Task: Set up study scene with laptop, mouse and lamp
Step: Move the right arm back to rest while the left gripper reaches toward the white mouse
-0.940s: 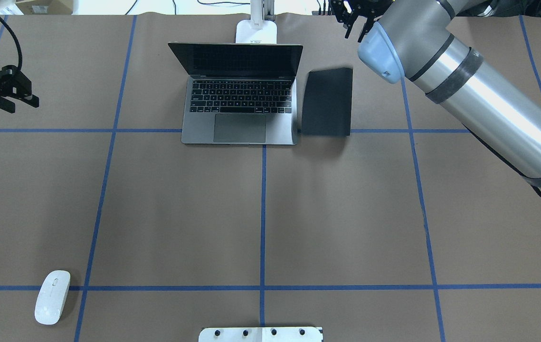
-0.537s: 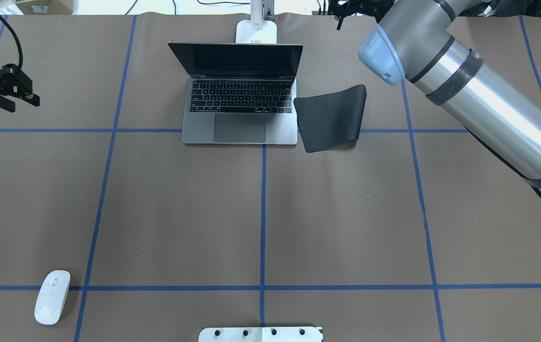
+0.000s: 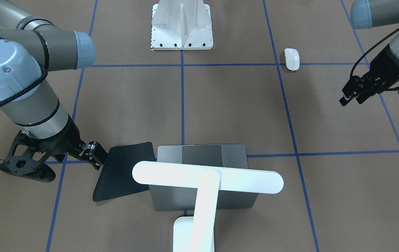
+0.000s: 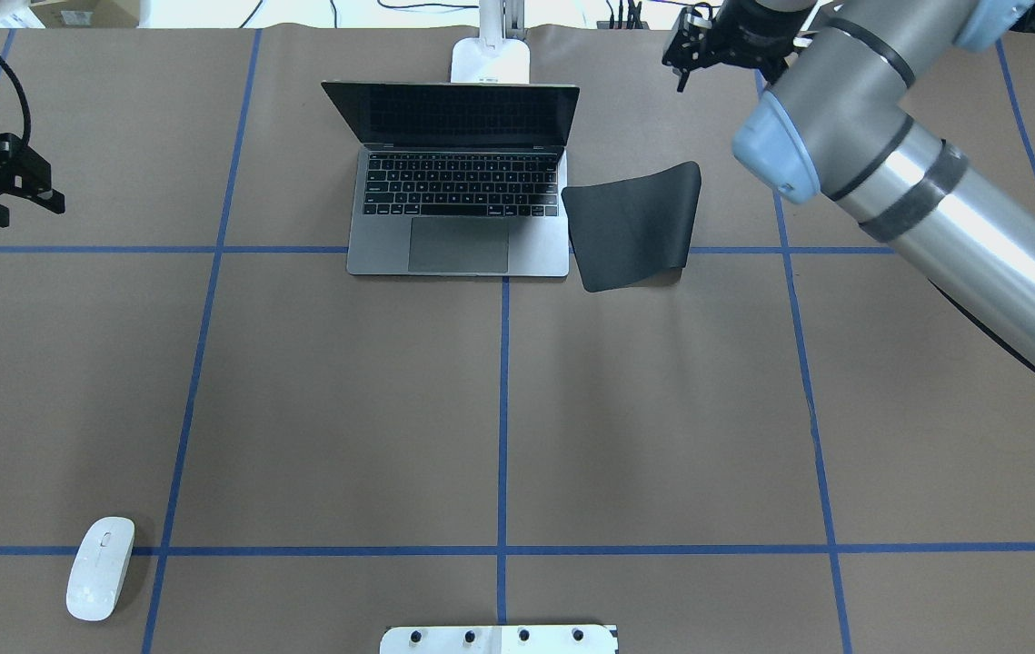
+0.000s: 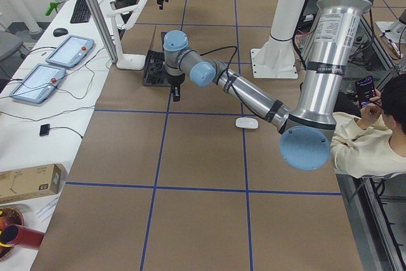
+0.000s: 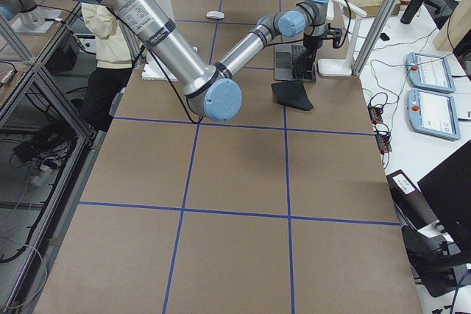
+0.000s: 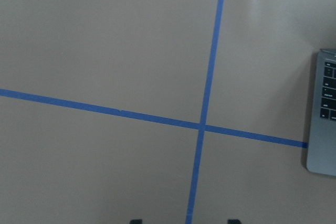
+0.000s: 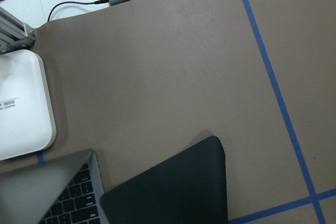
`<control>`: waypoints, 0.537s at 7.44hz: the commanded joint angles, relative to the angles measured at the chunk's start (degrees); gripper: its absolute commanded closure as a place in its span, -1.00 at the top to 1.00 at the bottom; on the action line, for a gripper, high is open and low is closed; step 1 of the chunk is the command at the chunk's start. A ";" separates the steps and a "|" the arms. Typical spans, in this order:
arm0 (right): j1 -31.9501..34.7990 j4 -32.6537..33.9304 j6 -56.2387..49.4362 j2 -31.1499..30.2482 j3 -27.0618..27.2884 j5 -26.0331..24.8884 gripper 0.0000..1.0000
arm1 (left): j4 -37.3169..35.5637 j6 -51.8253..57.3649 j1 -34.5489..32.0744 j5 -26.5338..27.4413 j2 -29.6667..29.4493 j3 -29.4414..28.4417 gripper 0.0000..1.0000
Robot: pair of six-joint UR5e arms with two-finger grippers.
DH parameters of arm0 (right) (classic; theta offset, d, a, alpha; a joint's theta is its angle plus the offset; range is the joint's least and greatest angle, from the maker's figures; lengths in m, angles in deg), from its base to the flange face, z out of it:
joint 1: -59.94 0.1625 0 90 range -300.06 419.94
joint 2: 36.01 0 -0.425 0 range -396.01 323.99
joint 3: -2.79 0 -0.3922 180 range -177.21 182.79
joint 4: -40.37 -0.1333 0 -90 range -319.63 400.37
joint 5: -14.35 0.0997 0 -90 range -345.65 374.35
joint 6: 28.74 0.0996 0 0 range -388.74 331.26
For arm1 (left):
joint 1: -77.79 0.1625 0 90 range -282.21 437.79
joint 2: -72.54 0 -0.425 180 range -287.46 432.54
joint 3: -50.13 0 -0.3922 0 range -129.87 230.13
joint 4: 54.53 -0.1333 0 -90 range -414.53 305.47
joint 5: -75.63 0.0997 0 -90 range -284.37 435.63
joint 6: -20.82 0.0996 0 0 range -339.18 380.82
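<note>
The black mat [image 4: 633,227] was bent up a moment ago. Now it lies on the tabletop [image 4: 499,409], a bit crooked and bent under on its right side, with one corner touching the side of the laptop [image 4: 458,213]. The right gripper [image 3: 96,155] is off the mat and is moving away to the right and a little to the front. I cannot tell if its fingers are apart or together.

The left gripper [image 3: 351,99] hangs far out to the side, holding nothing, with its fingers [image 3: 343,100] apart.

The laptop is open, and the lamp [image 3: 206,178] stands right behind it. The mouse [image 4: 100,568] sits alone near the front left corner, well apart from them. I think the mouse needs to be fetched next.
</note>
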 commanded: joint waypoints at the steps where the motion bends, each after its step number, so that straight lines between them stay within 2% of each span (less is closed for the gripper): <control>1: -1.58 0.61 -1.50 -4.19 4.03 0.13 1.00 | 0.03 -0.50 0.38 0.33 5.30 2.47 1.00; 3: -3.08 0.97 -1.50 -6.03 5.35 0.48 1.00 | 0.29 -6.26 2.65 0.50 6.03 3.44 1.00; 4: -4.04 0.97 -1.76 -8.30 6.92 0.57 1.00 | 1.08 -6.74 5.10 2.85 8.04 4.49 1.00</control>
